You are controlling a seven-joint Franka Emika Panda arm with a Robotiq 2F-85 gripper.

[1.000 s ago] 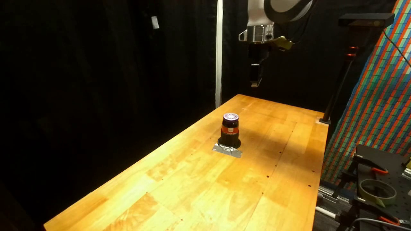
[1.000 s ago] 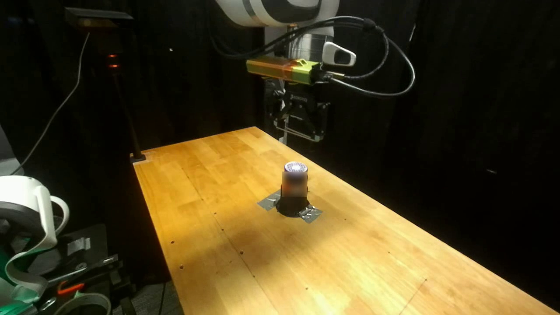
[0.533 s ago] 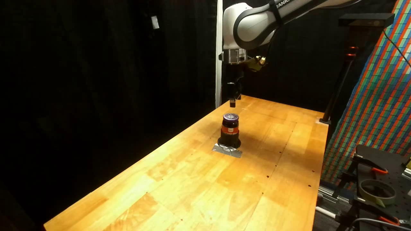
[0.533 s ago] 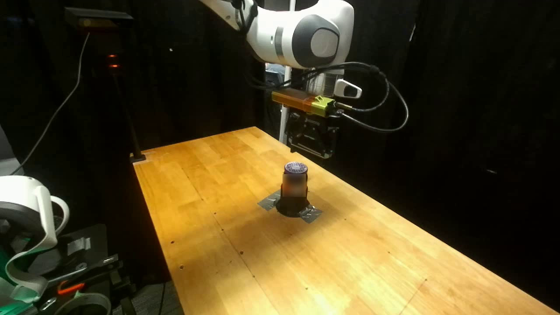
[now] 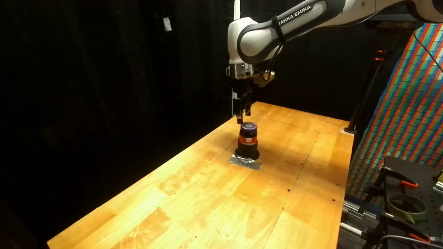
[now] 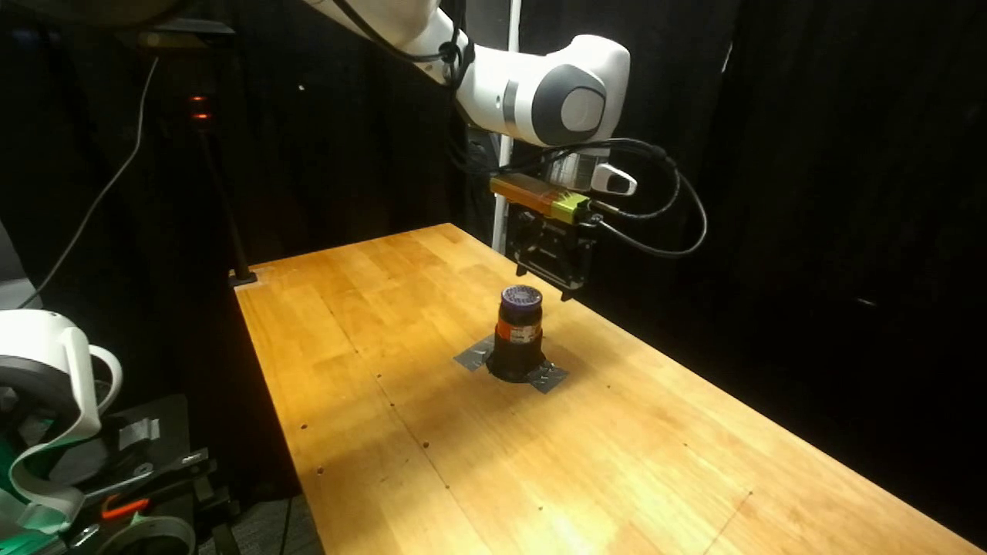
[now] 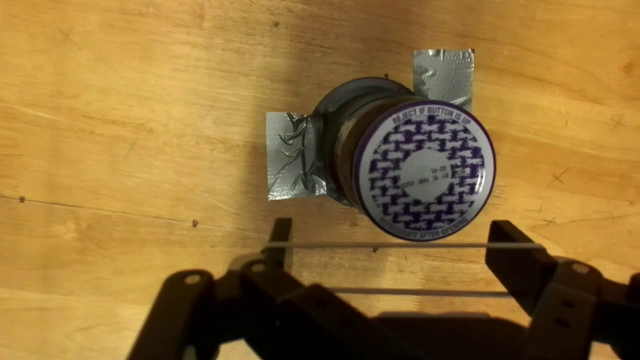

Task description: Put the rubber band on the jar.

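Closest to the wrist camera is the black two-fingered pincer (image 7: 390,233), its fingers spread well apart. Stretched across the gap between them is a thin, pale tan rubber band (image 7: 350,245), showing as two near-parallel strands. Just past the upper strand, in the wrist view, comes the dark, cylindrical jar (image 7: 426,171), with a purple-and-white patterned lid and an orange-red label. The band runs beside the jar, and in both exterior views the pincer hangs near the lid. The jar stands upright in a round, black, flared holder (image 6: 515,358), from whose foot two strips of silver tape (image 7: 287,160) reach onto the pale wooden bench (image 7: 125,100). Alongside the bench, in an exterior view, a pale green roll of tape (image 5: 417,215) lies on a black perforated board (image 5: 424,174). Farther back, a slim black pole (image 5: 357,114) with two red lights rises at the bench's far corner; beyond hang a multicoloured patterned sheet (image 5: 398,114) and black curtains (image 5: 121,86).
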